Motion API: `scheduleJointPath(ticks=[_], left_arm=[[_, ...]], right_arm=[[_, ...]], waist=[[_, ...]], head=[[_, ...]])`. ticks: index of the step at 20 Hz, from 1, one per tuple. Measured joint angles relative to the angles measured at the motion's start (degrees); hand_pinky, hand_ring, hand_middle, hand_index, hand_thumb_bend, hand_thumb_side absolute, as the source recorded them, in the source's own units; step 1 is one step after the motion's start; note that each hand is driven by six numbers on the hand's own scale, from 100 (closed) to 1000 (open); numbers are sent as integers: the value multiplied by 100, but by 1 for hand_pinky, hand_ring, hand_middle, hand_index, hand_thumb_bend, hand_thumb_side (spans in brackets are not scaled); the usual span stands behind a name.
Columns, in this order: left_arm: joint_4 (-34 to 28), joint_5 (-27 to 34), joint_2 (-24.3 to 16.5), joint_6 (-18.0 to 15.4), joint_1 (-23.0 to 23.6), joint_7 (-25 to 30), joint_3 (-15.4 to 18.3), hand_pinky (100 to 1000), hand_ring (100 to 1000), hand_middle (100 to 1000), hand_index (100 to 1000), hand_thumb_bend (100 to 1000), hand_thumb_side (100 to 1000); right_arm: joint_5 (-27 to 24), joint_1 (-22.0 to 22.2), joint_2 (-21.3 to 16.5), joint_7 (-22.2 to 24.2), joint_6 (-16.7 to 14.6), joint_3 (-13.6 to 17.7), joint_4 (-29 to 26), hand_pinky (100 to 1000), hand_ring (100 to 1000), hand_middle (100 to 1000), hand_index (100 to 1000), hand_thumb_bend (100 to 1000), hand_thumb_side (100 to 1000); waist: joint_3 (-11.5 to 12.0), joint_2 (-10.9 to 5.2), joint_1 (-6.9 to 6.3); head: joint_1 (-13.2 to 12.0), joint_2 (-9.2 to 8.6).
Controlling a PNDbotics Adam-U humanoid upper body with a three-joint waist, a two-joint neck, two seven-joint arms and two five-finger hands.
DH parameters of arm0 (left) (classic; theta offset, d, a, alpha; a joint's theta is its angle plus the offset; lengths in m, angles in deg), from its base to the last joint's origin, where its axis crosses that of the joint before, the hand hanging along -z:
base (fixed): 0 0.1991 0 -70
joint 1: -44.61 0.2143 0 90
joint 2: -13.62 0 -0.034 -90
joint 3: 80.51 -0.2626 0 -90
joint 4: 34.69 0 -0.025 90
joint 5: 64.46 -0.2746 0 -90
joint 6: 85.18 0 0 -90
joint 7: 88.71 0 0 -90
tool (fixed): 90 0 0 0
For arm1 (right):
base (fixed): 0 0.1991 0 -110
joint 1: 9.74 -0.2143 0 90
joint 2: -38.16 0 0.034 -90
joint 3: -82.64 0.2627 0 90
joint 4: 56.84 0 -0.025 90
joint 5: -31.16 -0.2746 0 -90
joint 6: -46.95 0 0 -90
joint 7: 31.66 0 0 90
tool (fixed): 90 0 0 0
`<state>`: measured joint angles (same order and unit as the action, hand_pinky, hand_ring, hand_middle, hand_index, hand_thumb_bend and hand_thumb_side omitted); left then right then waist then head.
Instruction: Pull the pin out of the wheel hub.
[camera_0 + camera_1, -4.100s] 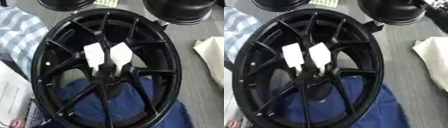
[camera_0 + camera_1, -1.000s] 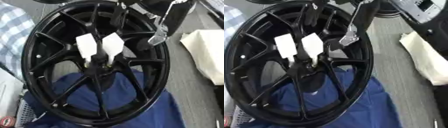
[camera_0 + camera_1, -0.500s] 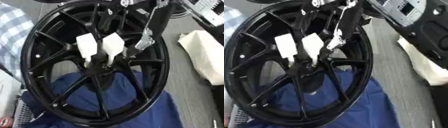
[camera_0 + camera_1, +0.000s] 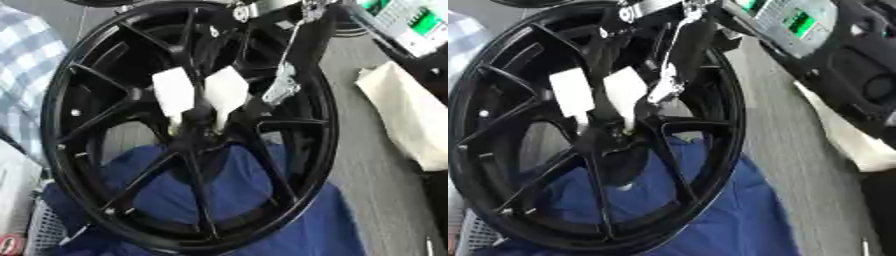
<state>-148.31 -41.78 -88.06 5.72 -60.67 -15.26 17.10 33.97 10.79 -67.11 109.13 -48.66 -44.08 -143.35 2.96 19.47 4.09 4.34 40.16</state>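
Your right hand (image 4: 262, 75) reaches down from the upper right over the wheel (image 4: 87, 65), its dark fingers extended toward the two white tabs of the pin (image 4: 201, 92); whether they touch or grip it cannot be told. The pin sits at the hub (image 4: 197, 135), at the centre of the spokes. The wheel rests on a blue cloth (image 4: 289, 220). A white cloth (image 4: 407, 115) lies to the right.

Right hand (image 4: 282, 85) reaches down, fingers seemingly extended.

Blue cloth (image 4: 262, 210), checked fabric (image 4: 26, 75), cream cloth (image 4: 407, 115), grey tabletop (image 4: 367, 165).
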Motion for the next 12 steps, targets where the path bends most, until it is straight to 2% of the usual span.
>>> scheduleJointPath(ticks=[7,12], left_arm=[[0,10,7,-1,-10,4,-1,800,782,738,777,559,469],[0,23,50,-3,-18,7,-1,800,782,738,777,560,469]], right_arm=[[223,91,53,-63,-51,-2,183,896,845,733,851,520,391],[264,102,82,-89,-39,-4,264,882,815,631,765,473,378]], waist=[[61,72,22],[68,109,29]], head=[[27,-52],[18,-53]])
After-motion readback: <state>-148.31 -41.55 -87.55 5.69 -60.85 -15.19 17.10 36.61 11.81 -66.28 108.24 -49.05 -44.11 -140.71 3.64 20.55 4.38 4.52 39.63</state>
